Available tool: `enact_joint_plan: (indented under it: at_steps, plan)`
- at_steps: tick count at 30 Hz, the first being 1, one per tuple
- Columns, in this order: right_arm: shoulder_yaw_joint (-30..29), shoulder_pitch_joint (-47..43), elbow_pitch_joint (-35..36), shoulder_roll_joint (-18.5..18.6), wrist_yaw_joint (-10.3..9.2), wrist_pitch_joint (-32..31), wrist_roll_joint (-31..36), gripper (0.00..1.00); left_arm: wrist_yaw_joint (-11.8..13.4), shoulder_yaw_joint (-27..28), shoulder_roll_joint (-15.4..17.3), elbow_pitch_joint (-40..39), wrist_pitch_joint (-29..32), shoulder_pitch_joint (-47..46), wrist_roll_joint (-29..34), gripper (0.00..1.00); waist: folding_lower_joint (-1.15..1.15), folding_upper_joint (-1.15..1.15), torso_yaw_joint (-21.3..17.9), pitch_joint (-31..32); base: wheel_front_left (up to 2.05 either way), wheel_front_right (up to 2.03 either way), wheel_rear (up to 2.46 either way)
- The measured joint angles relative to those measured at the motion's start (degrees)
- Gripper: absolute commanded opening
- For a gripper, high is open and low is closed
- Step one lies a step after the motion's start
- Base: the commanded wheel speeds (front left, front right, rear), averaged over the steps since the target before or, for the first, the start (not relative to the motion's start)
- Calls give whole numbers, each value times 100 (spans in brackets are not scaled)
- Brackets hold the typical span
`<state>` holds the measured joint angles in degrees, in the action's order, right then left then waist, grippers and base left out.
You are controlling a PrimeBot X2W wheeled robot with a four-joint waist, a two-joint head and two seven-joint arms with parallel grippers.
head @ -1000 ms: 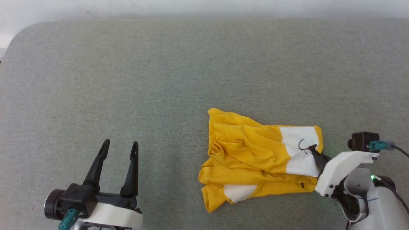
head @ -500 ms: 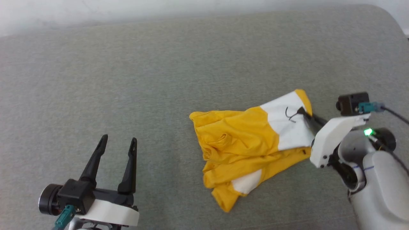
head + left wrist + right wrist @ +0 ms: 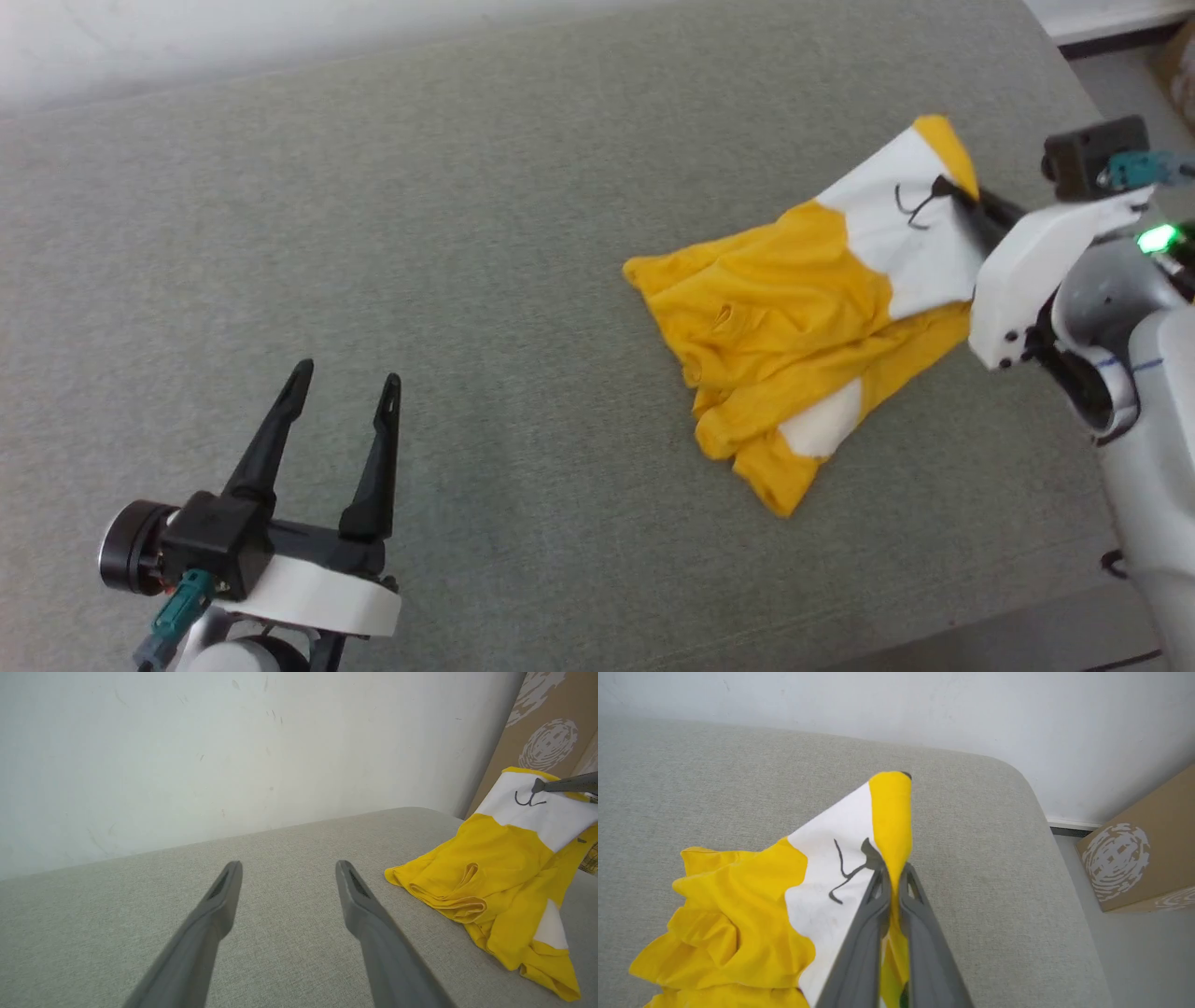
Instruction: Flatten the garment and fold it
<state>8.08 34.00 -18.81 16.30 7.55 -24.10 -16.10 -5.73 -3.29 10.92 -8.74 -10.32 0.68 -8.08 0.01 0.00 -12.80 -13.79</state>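
Observation:
The yellow garment (image 3: pixel 784 327) with white patches and black marks lies crumpled on the grey table (image 3: pixel 467 233), its right end lifted. My right gripper (image 3: pixel 948 187) is shut on that raised edge beside a white patch; the right wrist view has the fingers (image 3: pixel 878 891) pinching a yellow fold of the garment (image 3: pixel 738 905). My left gripper (image 3: pixel 345 383) is open above bare table at the lower left, far from the cloth. In the left wrist view its fingers (image 3: pixel 224 891) stand apart, with the garment (image 3: pixel 490 872) off to the right.
The table's rounded far right corner (image 3: pixel 1017 779) is close to the lifted edge. A brown cardboard box (image 3: pixel 1139 858) stands on the floor beyond it, against a pale wall (image 3: pixel 233 742). Table surface stretches wide to the left.
The right gripper has drawn the garment's edge up and away toward the far right corner, dragging the cloth along. The head camera has turned right. The left gripper stays open.

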Motion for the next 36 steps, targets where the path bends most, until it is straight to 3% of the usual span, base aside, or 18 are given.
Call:
enact_joint_plan:
  at_steps: [13,27,36]
  plan:
    - [116,755,-368,465,3,265,136,0,30,-54,210,-208,227,-186,10,100,0,0,-527,-383,0,0,0]
    - [-584,1238,-633,1018,5,779,555,0,27,57,734,-967,588,-684,169,100,0,0,-716,-1331,0,0,0]
    - [-1139,1363,-1310,1038,5,1181,821,0,15,10,965,-1317,850,-1024,275,100,0,0,-644,-1973,0,0,0]
